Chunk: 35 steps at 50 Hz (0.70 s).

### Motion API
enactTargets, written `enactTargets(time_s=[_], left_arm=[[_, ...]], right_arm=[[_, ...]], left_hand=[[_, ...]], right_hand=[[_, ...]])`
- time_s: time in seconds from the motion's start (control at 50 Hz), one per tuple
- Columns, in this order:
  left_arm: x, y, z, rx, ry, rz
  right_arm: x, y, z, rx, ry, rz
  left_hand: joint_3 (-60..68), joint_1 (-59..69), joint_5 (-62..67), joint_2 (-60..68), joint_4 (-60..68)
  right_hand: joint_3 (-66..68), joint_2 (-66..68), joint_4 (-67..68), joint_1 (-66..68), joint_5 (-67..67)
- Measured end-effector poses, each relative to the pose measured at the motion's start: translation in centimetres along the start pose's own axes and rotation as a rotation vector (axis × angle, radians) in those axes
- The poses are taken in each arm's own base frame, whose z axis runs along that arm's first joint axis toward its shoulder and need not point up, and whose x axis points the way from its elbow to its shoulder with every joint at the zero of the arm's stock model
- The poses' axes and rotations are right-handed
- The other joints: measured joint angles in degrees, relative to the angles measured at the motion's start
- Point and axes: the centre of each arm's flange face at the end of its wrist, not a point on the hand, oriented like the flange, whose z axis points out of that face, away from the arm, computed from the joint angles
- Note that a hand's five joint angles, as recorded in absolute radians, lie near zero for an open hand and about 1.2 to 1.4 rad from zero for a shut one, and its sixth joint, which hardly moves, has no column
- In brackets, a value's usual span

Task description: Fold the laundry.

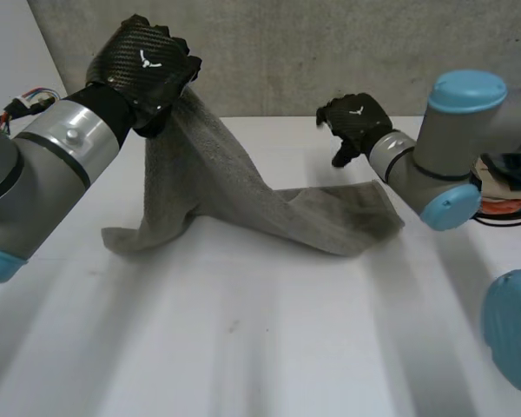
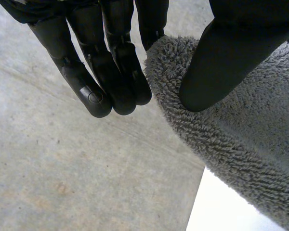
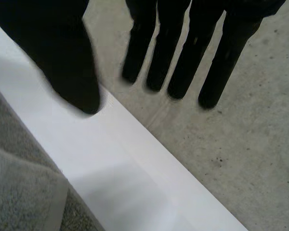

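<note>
The left hand is raised well above the table and grasps the towel by an edge. In its wrist view the thumb presses on the towel's rounded edge, with the fingers beside and behind it. From that grip the towel hangs in a slanting sheet. One part drops almost straight below the left hand to a loose edge lying on the table. The rest slopes away toward the right hand and ends in a flat, creased stretch on the table. That end lies near the right hand, lower than it and apart from it. The right hand hovers over the table's far edge, released, its fingers half bent and its thumb spread apart, holding nothing. In its wrist view the table's edge runs below the fingertips, grey concrete lies beyond it, and a piece of towel shows past the thumb. On the robot's side of the towel a wide stretch of white table lies open in front of both hands. Behind the hands there is little room, for the table ends close to the concrete. There are two hands, one towel with two ends resting on the table, and one table.
</note>
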Motion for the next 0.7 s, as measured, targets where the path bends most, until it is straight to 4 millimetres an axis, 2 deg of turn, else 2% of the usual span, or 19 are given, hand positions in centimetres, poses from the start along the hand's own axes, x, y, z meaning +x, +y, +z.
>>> enactTargets(time_s=[0.02, 0.04, 0.08, 0.12, 0.2, 0.32, 0.38, 0.44, 0.48, 0.5, 0.56, 0.58, 0.64, 0.7], left_arm=[[0.1, 0.2, 0.1, -0.007, 0.007, -0.005], [0.3, 0.3, 0.2, -0.017, 0.021, -0.014], [0.7, 0.4, 0.0, -0.029, 0.04, -0.026], [1.1, 0.2, -0.6, -0.04, 0.069, -0.041], [1.4, -0.5, -2.0, -0.038, 0.098, -0.054], [0.9, -1.4, -4.0, -0.012, 0.088, -0.05], [0.4, -1.5, -4.6, -0.004, 0.069, -0.046], [0.0, -1.2, -4.8, -0.002, 0.054, -0.047], [-0.2, -0.9, -4.7, -0.003, 0.048, -0.048], [-0.2, -0.8, -4.6, -0.004, 0.047, -0.049], [-0.2, -0.1, -4.1, -0.011, 0.048, -0.051], [-0.2, 0.1, -3.9, -0.012, 0.048, -0.051], [-0.2, 0.9, -2.9, -0.009, 0.044, -0.047], [-0.8, 1.3, -1.0, 0.02, 0.009, -0.028]], right_arm=[[0.1, -0.2, -0.1, -0.001, -0.002, 0.005], [0.2, -0.5, -0.5, -0.006, -0.013, 0.022], [0.2, -0.7, -0.8, -0.009, -0.035, 0.036], [-0.2, -0.5, -1.2, -0.009, -0.084, 0.052], [-2.0, 0.2, -1.6, -0.006, -0.213, 0.074], [-6.5, 2.3, -2.5, -0.054, -0.443, 0.114], [-8.6, 3.4, -3.1, -0.092, -0.524, 0.11], [-9.8, 4.2, -3.3, -0.118, -0.565, 0.093], [-10.4, 4.7, -3.4, -0.132, -0.582, 0.077], [-10.5, 4.8, -3.4, -0.134, -0.584, 0.072], [-10.5, 5.0, -2.8, -0.123, -0.564, 0.036], [-10.3, 4.9, -2.6, -0.116, -0.549, 0.024], [-8.6, 3.9, -1.1, -0.057, -0.43, -0.041], [-5.1, 1.0, 0.9, 0.061, -0.207, -0.116]], left_hand=[[0.0, 0.0, 0.0, 0.0, 0.0], [0.0, 0.0, 0.0, 0.0, 0.0], [0.0, 0.0, 0.0, 0.0, 0.0], [0.0, 0.0, -0.02, 0.0, 0.0], [0.0, 0.0, -0.02, 0.0, 0.0], [0.0, 0.0, -0.02, 0.0, 0.0], [0.0, 0.0, -0.02, 0.0, 0.0], [0.0, 0.0, -0.02, 0.0, 0.0], [0.0, 0.0, -0.02, 0.0, 0.0], [0.0, 0.0, -0.02, 0.0, 0.0], [0.0, 0.0, -0.02, 0.0, 0.0], [0.0, 0.0, -0.02, 0.0, 0.0], [0.0, 0.0, -0.02, 0.0, 0.0], [0.14, 0.0, -0.02, 0.05, 0.02]], right_hand=[[-5.63, -7.05, -6.77, -7.08, -7.08], [-17.63, -18.18, -17.73, -18.13, -18.28], [-26.54, -26.43, -28.0, -26.54, -27.27], [-29.38, -28.24, -30.84, -27.58, -29.34], [-29.56, -28.24, -31.28, -27.58, -29.34], [-29.56, -28.24, -31.28, -27.58, -29.34], [-29.56, -28.24, -31.28, -27.58, -29.34], [-28.07, -27.23, -29.85, -26.62, -28.14], [-20.02, -19.13, -22.01, -19.08, -20.24], [-14.86, -13.9, -16.9, -13.73, -15.99], [15.72, 17.93, 13.44, 18.87, 15.23], [20.41, 22.54, 18.3, 22.87, 19.86], [26.25, 26.63, 24.89, 24.22, 24.45], [26.63, 26.63, 25.32, 24.22, 24.5]])
